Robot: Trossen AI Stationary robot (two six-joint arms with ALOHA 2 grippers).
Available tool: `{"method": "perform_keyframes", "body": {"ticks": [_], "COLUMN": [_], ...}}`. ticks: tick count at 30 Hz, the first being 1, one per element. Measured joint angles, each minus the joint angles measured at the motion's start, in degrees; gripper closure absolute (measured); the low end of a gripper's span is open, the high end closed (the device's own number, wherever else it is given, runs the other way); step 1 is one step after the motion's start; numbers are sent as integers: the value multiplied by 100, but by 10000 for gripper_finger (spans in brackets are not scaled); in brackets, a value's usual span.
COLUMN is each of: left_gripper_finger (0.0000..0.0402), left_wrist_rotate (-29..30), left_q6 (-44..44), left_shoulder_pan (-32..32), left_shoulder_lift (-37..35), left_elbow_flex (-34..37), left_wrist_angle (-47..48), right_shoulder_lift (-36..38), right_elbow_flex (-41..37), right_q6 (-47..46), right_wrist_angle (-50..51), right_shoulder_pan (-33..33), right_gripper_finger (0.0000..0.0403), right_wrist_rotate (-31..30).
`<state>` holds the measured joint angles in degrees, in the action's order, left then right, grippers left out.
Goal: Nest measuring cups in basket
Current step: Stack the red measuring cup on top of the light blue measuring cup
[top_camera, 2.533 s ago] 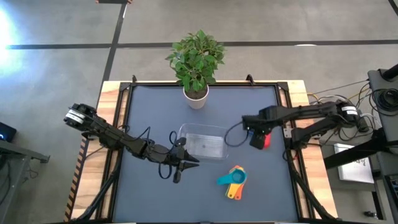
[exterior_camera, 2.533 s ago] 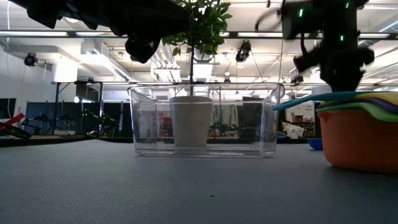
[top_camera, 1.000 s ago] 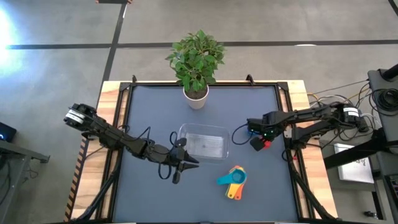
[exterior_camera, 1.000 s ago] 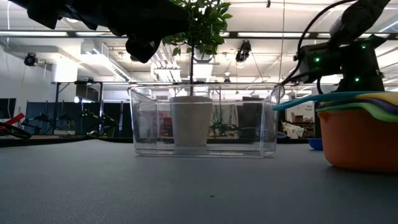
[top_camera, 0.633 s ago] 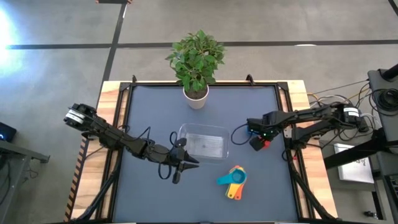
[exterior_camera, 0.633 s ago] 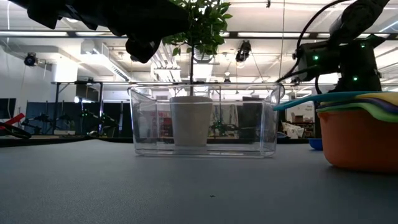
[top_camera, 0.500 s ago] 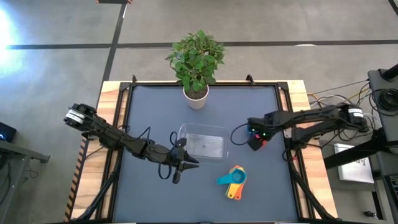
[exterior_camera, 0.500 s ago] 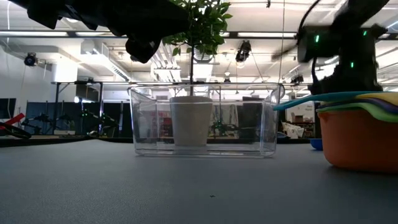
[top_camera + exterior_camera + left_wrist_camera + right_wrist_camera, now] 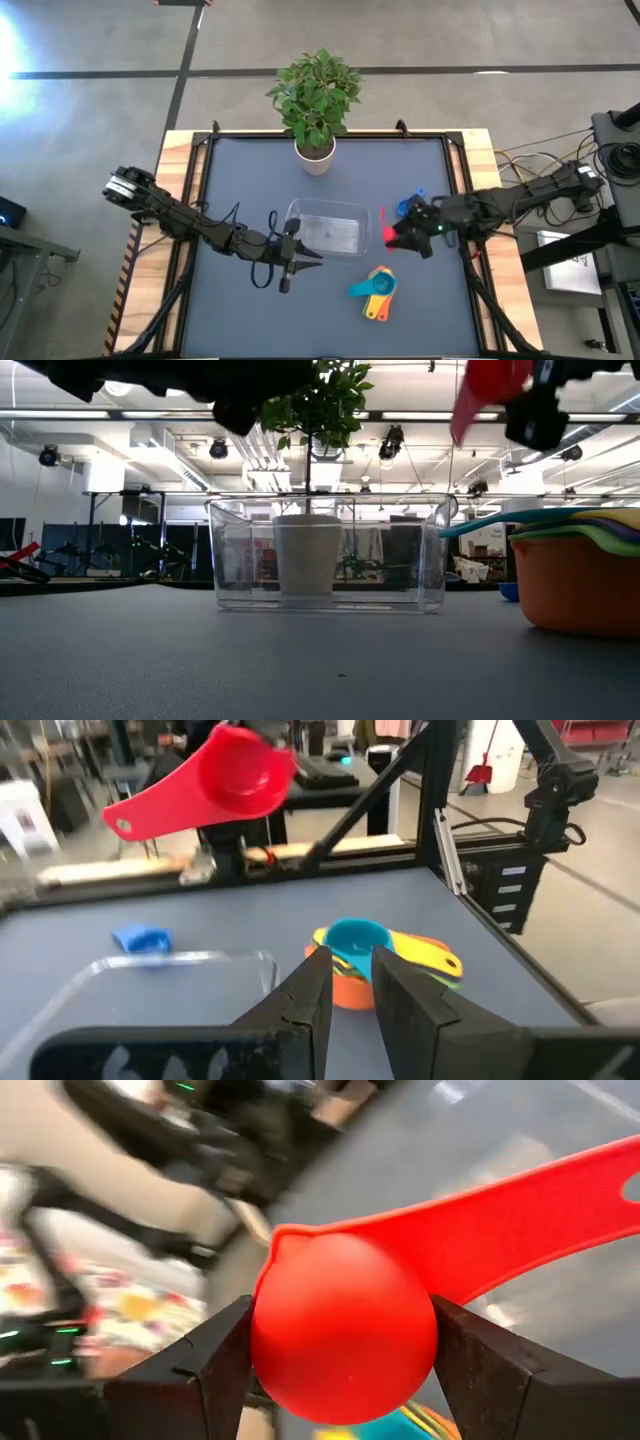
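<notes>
My right gripper (image 9: 402,234) is shut on a red measuring cup (image 9: 387,232), high above the table just right of the clear basket (image 9: 296,208). A blue cup (image 9: 411,203) lies on the table beyond it. Several nested cups (image 9: 376,288), teal on top with orange at the bottom, sit on the table near the front, right of the basket. My left gripper (image 9: 352,982) hovers at the basket's near left corner, pointing level toward the stack (image 9: 375,955), with only a narrow gap between its fingers and nothing in it. My right gripper pinches the red cup's round bowl (image 9: 345,1330) between its two fingers (image 9: 205,1370), one on each side. It comes roughly level from the table's right. The flat handle (image 9: 560,1200) sticks out sideways past the fingers. The cup hangs clear of the table.
A white pot with a leafy plant (image 9: 316,155) stands at the far middle of the table, behind the basket. The dark mat left of the basket and along the near edge is bare.
My right gripper has swung up from pointing down to about level, rising and moving toward the basket. The red cup has gone with it, off the table and lifted clear. The blue cup now shows on the table behind it.
</notes>
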<state>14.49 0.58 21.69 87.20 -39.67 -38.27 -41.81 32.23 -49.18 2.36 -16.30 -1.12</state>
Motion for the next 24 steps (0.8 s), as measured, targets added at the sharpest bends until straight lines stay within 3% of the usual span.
{"method": "perform_keyframes", "body": {"ticks": [6, 12, 19, 24], "left_gripper_finger": [314, 246, 164, 143], "left_wrist_rotate": [148, 541, 1872, 2687], "left_q6": [-1116, -2513, -3749, -4133], "left_shoulder_pan": [13, 91, 289, 419], "left_shoulder_lift": [0, 292, 1176, 1734], "left_elbow_flex": [-381, -1197, -2572, -3398], "left_wrist_angle": [134, 796, 1974, 2705], "right_shoulder_lift": [-641, -1957, -3291, -3810], "right_elbow_flex": [-592, -781, -447, -142], "right_q6": [841, 1011, 825, 639], "right_wrist_angle": [-2625, -5152, -6283, -6486], "right_shoulder_pan": [-666, -967, -1050, -1073], "right_gripper_finger": [160, 160, 160, 160], "right_wrist_rotate": [-194, -159, 108, 416]}}
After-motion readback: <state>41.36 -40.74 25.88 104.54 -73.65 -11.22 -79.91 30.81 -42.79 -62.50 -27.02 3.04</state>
